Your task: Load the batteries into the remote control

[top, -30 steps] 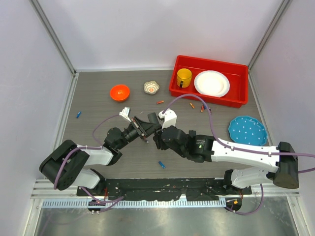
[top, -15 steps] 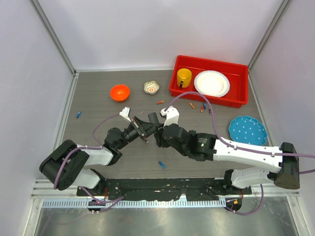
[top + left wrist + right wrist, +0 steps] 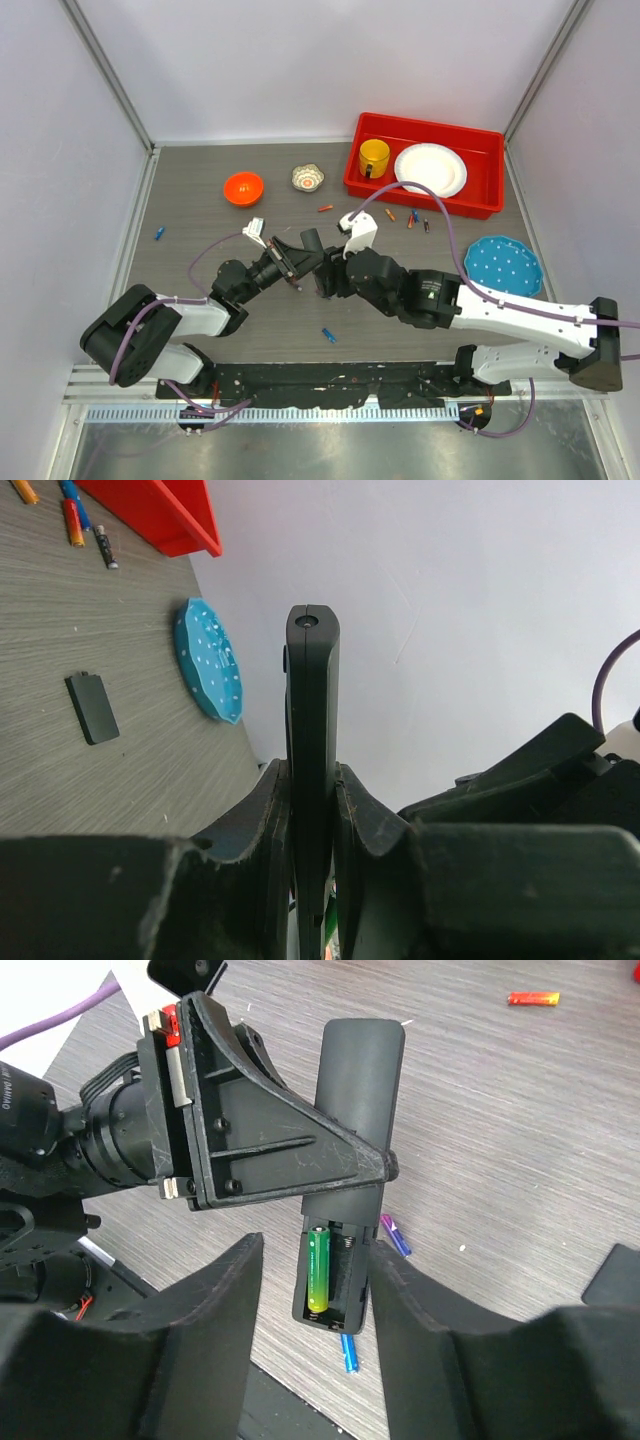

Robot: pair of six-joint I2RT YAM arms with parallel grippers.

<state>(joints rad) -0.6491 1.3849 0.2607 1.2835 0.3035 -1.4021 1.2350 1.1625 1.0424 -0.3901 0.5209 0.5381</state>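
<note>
1. The remote control (image 3: 362,1080) is up off the table (image 3: 200,300), back side towards my right wrist camera, battery slot uncovered at its lower end.
2. One green battery (image 3: 318,1272) sits in the left channel of the slot. The channel beside it looks empty, with only a spring showing.
3. The left gripper (image 3: 312,815) is clamped tight on the remote's flat faces around mid-length and holds it edge-on.
4. The right gripper (image 3: 326,276) has its jaws parted either side of the slot end. They carry nothing and are clear of the remote, as far as I can see.
5. Loose batteries (image 3: 347,1352) lie on the table below and further out.
6. The battery cover (image 3: 92,708) lies flat on the table, well apart.
7. My read: about halfway. One cell is in; a second still needs fetching and seating, perhaps then the cover.
</note>
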